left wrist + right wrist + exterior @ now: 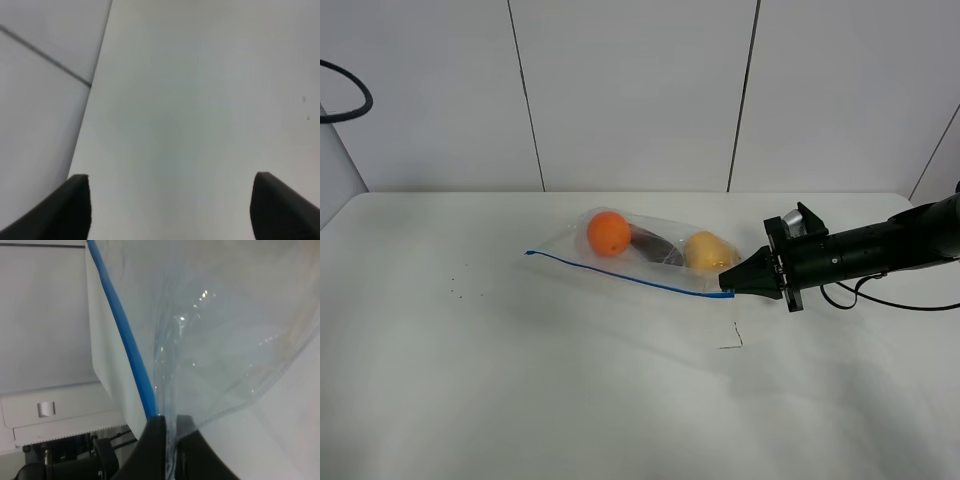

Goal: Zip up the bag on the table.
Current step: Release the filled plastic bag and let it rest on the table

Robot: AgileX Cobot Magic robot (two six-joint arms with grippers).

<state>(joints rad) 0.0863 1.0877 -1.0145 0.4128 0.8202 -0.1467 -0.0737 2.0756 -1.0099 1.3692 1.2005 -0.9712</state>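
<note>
The bag (640, 250) lies on the white table (520, 400), a little behind its middle. Through the clear plastic I see an orange (609, 233), a dark eggplant (655, 245) and a yellow pear (705, 250). Its blue zip strip (620, 272) runs along the near edge. My right gripper (730, 283) is shut on the strip's right end. In the right wrist view the fingertips (156, 432) pinch the bag (225, 315) beside the blue strip (125, 330). My left gripper (170, 200) is open over bare table (200, 100), holding nothing; the exterior view does not show it.
A short dark L-shaped line is drawn on the table in front of the right gripper. Tiny dark specks (455, 285) mark the left side. A black cable (890, 300) trails from the right arm. The table's edge and the white wall panels show in the left wrist view.
</note>
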